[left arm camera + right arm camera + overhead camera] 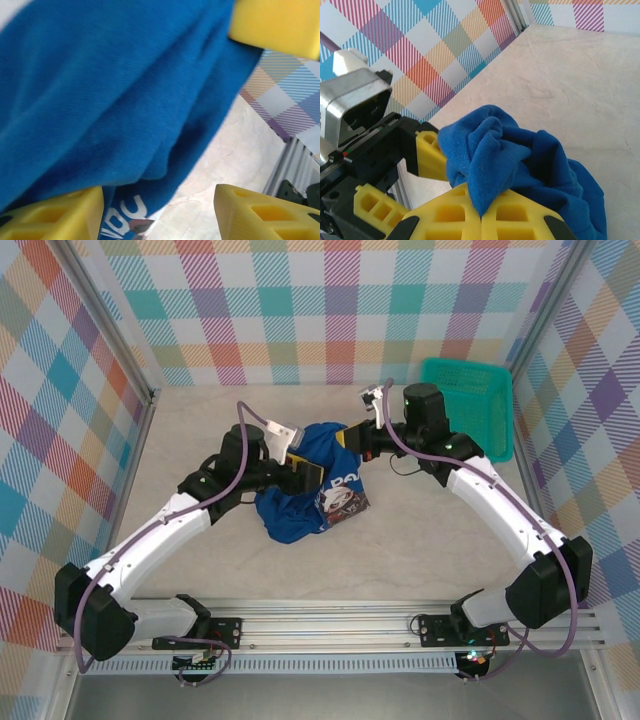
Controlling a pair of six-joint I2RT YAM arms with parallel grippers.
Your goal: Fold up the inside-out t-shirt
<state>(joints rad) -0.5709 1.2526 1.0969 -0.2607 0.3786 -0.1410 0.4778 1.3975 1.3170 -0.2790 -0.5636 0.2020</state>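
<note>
The right gripper (481,209) pinches a bunched edge of the inside-out t-shirt (298,502), hanging in folds between the arms, while the left gripper (160,210) stands spread against the cloth — likely the unbunching step, so next it needs a second hold to pull the shirt flat.

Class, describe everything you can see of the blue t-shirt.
The t-shirt is royal blue, soft knit cotton by its look, held up and hanging in crumpled folds, with a white printed graphic partly showing. The right gripper pinches a fold with shut jaws. The left gripper, jaws open, sits against draped fabric.
</note>
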